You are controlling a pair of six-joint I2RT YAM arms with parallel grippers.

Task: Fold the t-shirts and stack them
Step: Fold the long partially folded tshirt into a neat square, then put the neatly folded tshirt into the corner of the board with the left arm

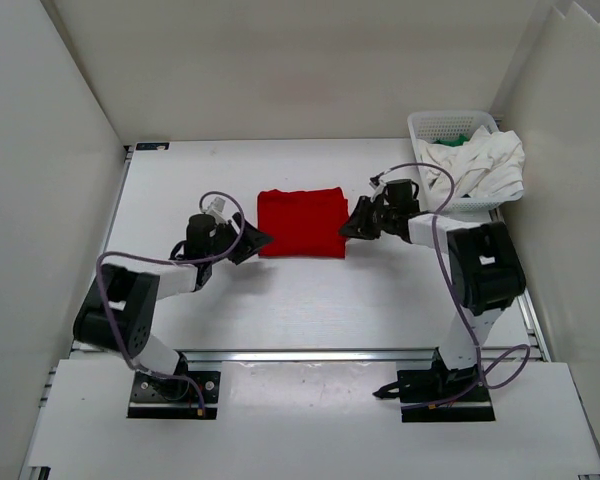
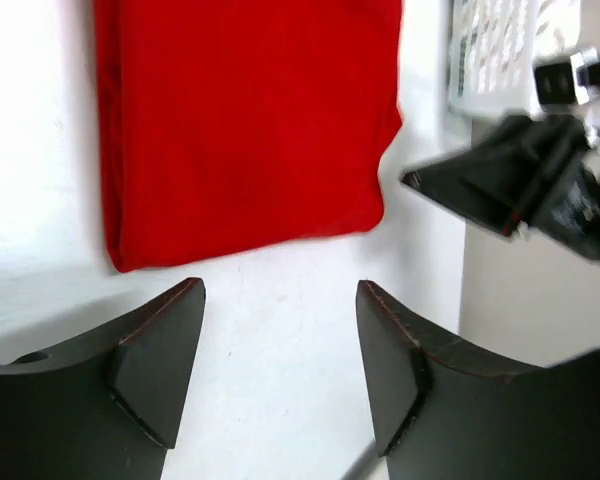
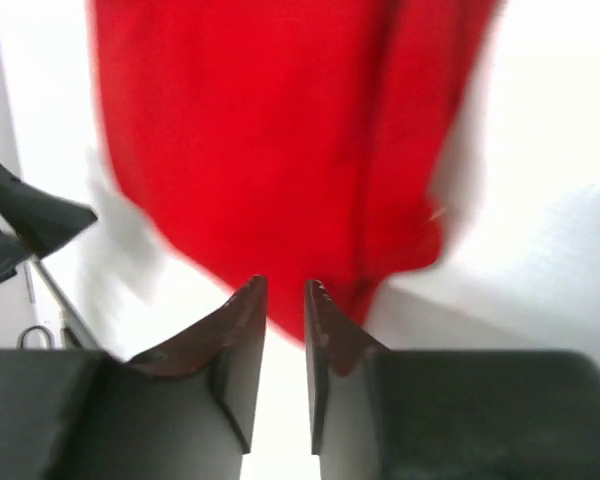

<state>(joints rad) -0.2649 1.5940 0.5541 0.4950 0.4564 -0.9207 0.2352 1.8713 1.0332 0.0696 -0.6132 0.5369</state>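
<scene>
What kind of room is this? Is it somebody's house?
Probably not a house: it looks like a robot test bench. Plain white panels wall in a white table, and two arms are bolted at its edge.

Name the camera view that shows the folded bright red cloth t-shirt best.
The top external view: the folded bright red cloth t-shirt shows whole, a rectangle between both grippers. The left wrist view crops its far side; the right wrist view is blurred and shows only part.

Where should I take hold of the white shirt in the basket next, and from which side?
Grip the white t-shirt at the bunched fold spilling over the basket rim's near side, coming from above with the right pincer. That part sits raised and loose, clear of the mesh, and nearest that arm. Its collar and hems are not distinguishable.
</scene>
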